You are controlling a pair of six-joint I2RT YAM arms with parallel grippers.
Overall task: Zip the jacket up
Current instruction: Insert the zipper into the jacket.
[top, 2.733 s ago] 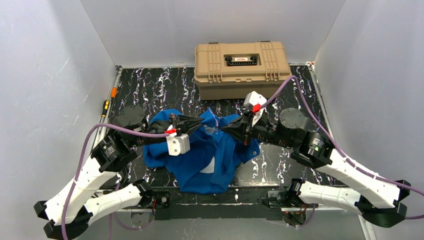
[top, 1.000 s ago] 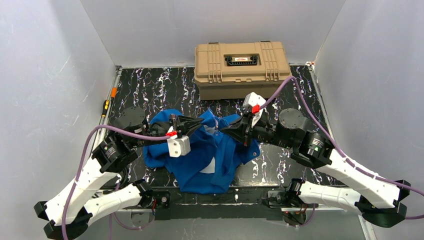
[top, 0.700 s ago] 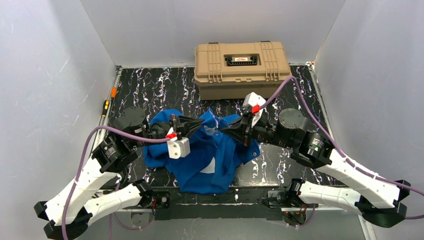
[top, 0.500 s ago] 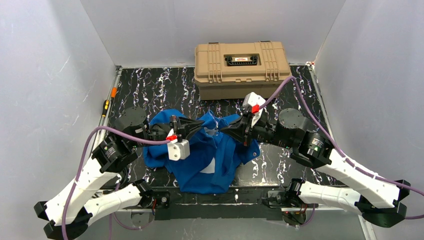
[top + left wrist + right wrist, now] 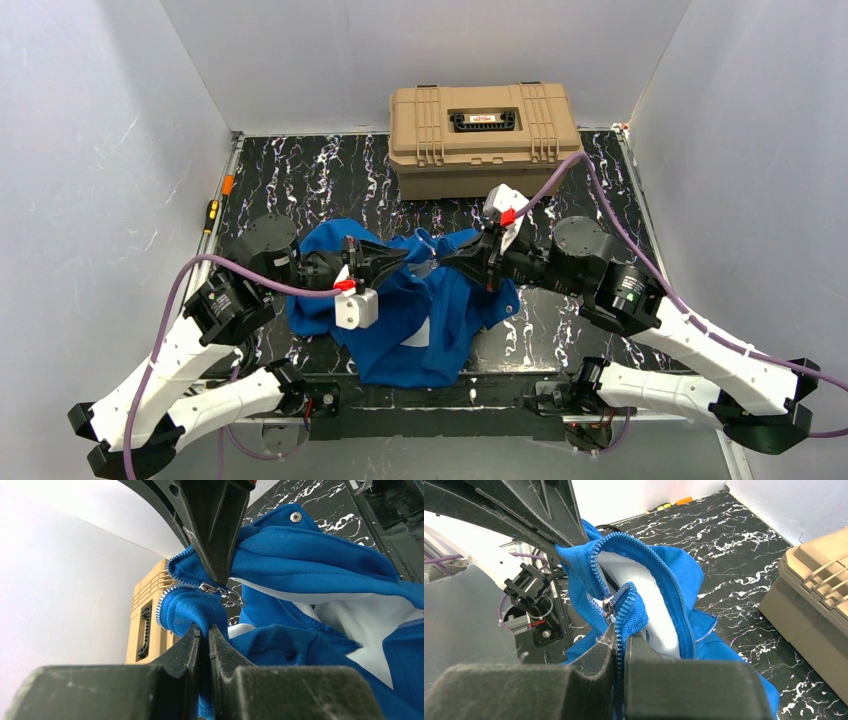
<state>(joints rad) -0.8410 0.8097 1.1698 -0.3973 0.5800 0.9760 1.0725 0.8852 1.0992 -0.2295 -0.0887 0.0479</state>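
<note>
The bright royal-blue soft fabric jacket (image 5: 424,335) is lifted between 2 grippers. The left gripper (image 5: 204,630) and the right gripper (image 5: 622,631) each pinch its zipper edges, jaws nearly closed, beside the small silver zipper slider (image 5: 209,586).

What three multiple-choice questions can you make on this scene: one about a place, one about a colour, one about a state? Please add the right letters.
1. Where does the tan case stand?
A. At the far side of the table, beyond the jacket
B. Between the two arm bases
C. On top of the jacket

2. What colour is the lining of the jacket?
A. Red
B. Black
C. Pale grey-white

3. In what state is the left gripper?
A. Wide open above the table
B. Shut on a fold of the jacket
C. Shut on the handle of the case

Answers: 1 A, the top view shows the case behind the jacket, apart from it; 2 C, the right wrist view shows pale cloth inside the blue; 3 B, the left wrist view shows blue cloth pinched in it.
</note>
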